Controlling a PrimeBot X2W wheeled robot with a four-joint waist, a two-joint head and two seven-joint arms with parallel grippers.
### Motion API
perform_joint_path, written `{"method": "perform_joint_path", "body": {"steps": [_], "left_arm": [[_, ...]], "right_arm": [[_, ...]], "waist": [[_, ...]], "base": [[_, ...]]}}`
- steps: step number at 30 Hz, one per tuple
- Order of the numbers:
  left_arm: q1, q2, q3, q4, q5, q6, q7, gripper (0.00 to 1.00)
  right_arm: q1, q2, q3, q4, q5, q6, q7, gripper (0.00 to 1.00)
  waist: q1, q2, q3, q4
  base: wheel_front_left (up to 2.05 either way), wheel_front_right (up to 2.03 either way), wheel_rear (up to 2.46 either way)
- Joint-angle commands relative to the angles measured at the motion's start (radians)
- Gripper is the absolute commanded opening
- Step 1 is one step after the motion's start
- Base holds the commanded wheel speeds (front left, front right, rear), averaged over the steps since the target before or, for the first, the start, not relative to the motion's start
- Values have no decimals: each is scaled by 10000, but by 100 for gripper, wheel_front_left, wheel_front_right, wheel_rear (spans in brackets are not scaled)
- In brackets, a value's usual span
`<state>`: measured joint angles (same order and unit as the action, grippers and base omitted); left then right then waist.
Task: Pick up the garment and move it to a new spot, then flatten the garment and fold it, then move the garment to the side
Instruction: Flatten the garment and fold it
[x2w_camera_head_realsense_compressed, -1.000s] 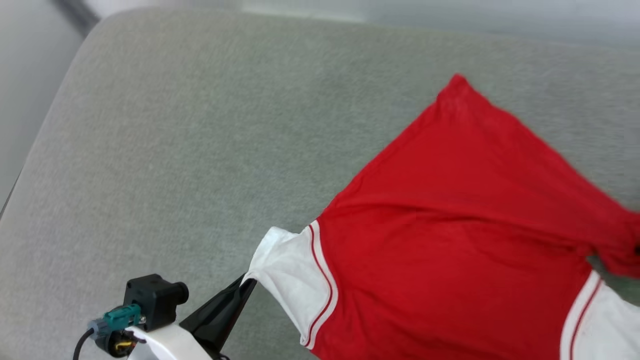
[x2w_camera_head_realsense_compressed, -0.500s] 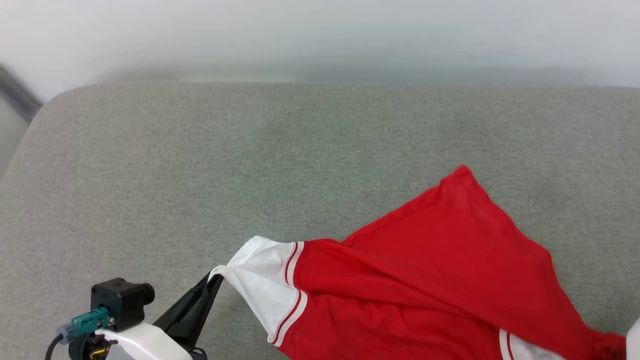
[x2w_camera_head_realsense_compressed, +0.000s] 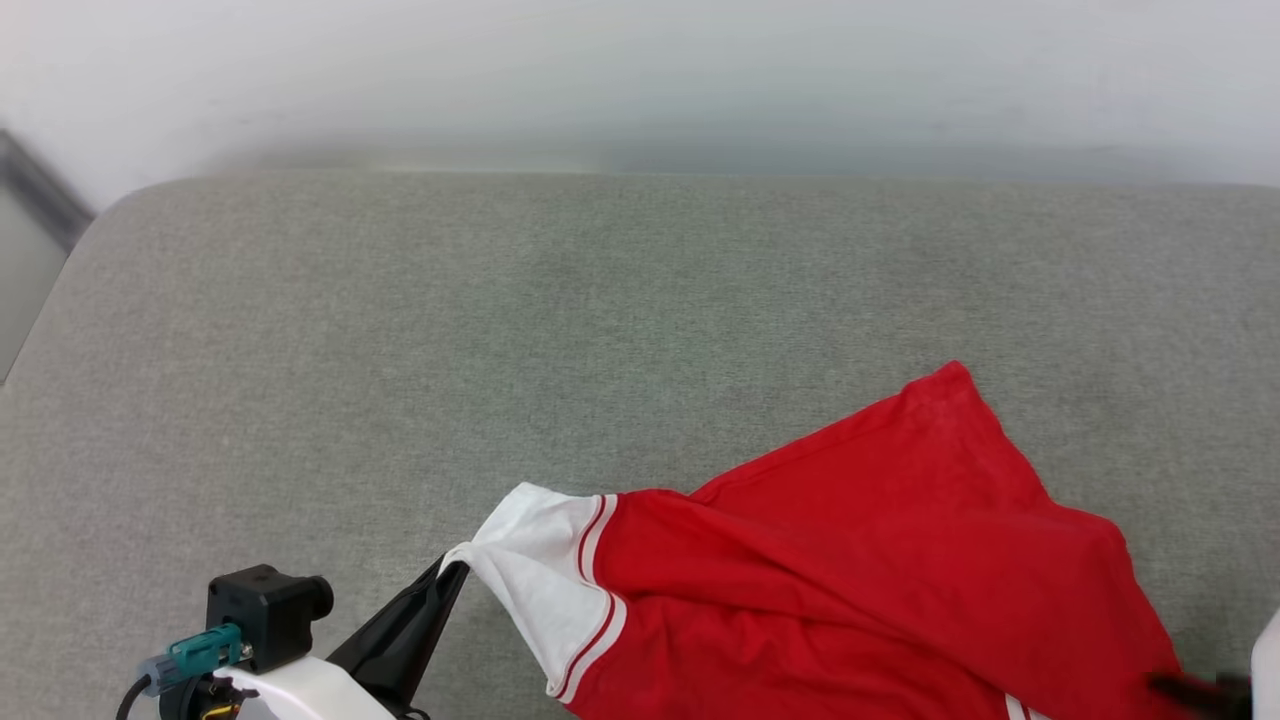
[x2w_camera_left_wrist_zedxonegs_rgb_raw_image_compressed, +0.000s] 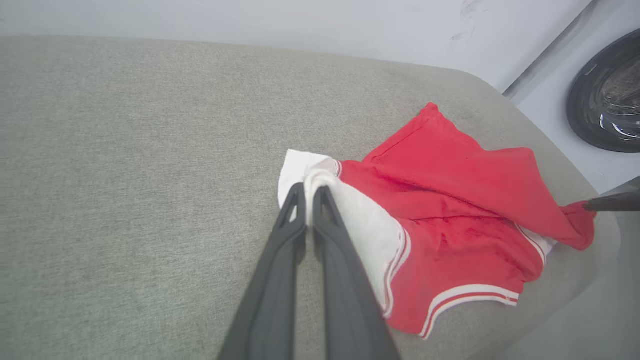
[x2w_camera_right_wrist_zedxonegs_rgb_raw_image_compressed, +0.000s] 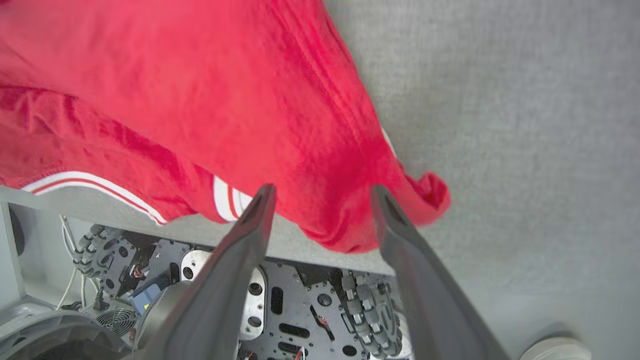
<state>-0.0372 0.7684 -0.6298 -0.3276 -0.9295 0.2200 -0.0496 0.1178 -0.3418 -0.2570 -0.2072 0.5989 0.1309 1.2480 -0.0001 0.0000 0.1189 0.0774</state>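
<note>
One garment (x2w_camera_head_realsense_compressed: 860, 580) stretches sideways, sleeve (x2w_camera_head_realsense_compressed: 535, 575) pointing left.

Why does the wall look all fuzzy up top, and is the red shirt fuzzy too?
Head view: the wall and the far edge of the cushion are soft, the garment fairly crisp. Left wrist view: mostly sharp, with bright glints on the round dark door. Right wrist view: the garment looks smeared near the top.

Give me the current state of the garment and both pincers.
garment: rumpled on the grey surface, plain red side up, unfolded.
left pincer: shut on the garment's white sleeve.
right pincer: open, fingers either side of a red corner.
</note>
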Motion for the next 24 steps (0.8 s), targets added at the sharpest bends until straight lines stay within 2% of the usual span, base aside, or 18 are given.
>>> {"method": "perform_joint_path", "body": {"steps": [1, 6, 10, 16, 24], "left_arm": [[-106, -5, 35, -78, 44, -15, -5, 0], [-330, -13, 23, -315, 112, -66, 63, 0], [-592, -50, 26, -506, 229, -158, 73, 0], [-982, -212, -119, -719, 436, -287, 91, 0], [-1436, -560, -348, -693, 633, -571, 78, 0]], "right_arm": [[-508, -215, 27, -246, 201, -4, -85, 100], [-1799, -417, 34, -771, 535, -4, 173, 100], [-2978, -497, 417, -812, 288, -4, 492, 100], [-4705, -272, 957, 90, -522, -4, 803, 100], [-5883, -419, 1405, 1587, -1796, -4, 675, 100]], "waist": [[1, 0, 106, 119], [1, 0, 476, 509], [1, 0, 975, 884], [1, 0, 1815, 1517], [1, 0, 2712, 2403]], "base": [[0, 0, 0], [0, 0, 0], [0, 0, 0], [0, 0, 0], [0, 0, 0]]}}
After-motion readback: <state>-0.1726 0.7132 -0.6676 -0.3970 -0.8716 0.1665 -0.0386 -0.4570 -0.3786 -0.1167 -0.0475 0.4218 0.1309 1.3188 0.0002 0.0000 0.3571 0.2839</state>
